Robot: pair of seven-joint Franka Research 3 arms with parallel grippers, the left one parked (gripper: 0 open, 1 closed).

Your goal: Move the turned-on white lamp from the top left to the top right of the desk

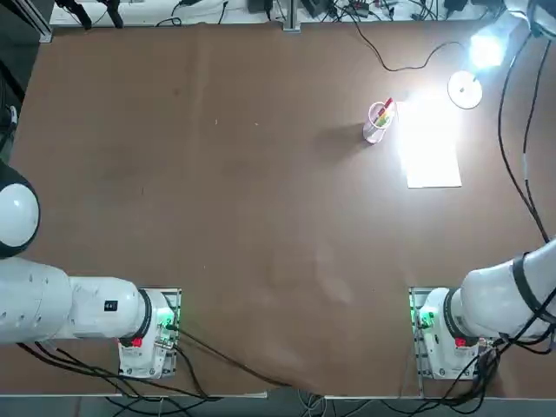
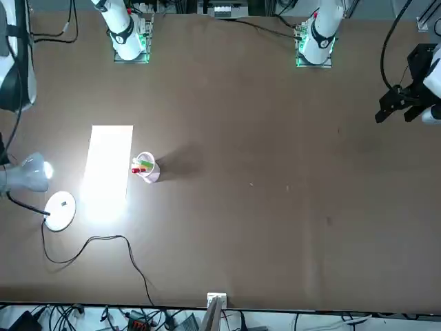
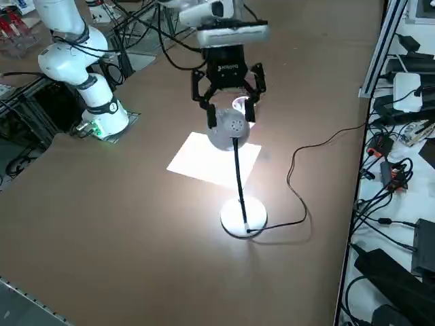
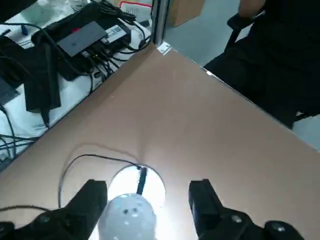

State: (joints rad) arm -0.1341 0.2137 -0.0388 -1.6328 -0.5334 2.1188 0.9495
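From overhead, the white lamp (image 1: 473,71) already stands lit in the upper right corner of the desk (image 1: 217,200), its glow washing a paper sheet (image 1: 432,152) beside a clear pen cup (image 1: 378,122).

From across the table, the lamp sits at the left edge, cord (image 2: 96,245) trailing toward the lower middle.

From the side, the right gripper (image 3: 228,109) hangs just above the lamp head (image 3: 228,129), fingers spread, holding nothing.

The wrist camera confirms it: both fingers (image 4: 90,202) stand apart on either side of the head, not touching.

I'd judge the placing done; the next move calls for lifting straight clear without knocking the head
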